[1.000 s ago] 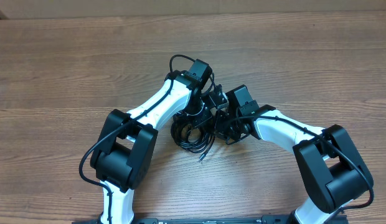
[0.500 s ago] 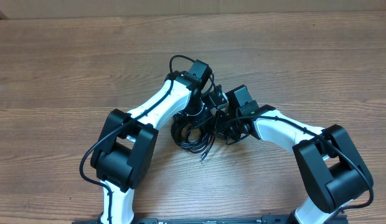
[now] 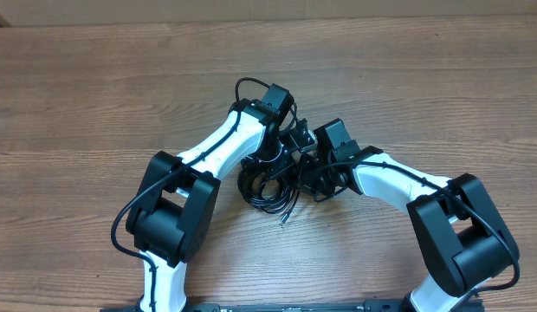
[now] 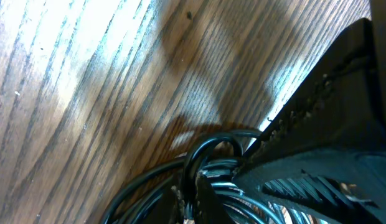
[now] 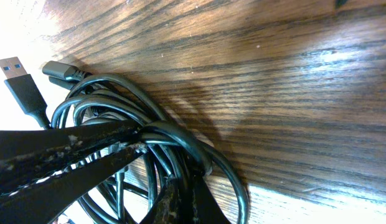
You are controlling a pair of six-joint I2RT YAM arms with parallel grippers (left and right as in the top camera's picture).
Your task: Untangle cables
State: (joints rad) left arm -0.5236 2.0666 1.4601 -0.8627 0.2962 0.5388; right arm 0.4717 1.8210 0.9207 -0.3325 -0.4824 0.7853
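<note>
The cables (image 3: 264, 192) lie as one black bunch of loops on the wooden table between my two arms. My left gripper (image 3: 274, 165) reaches down into the bunch from the back. In the left wrist view its fingers (image 4: 192, 202) are shut on a few strands of the cables (image 4: 208, 149). My right gripper (image 3: 305, 178) comes in from the right. In the right wrist view its fingers (image 5: 180, 199) are shut on strands of the cables (image 5: 162, 134). A USB plug (image 5: 22, 90) and a second small connector (image 5: 62, 70) stick out of the bunch at the left.
The wooden table (image 3: 407, 95) stretches all round the bunch. The right gripper's black body (image 4: 330, 137) fills the right of the left wrist view. The left gripper's finger (image 5: 56, 155) crosses the right wrist view. A loose cable end (image 3: 286, 215) points toward the front.
</note>
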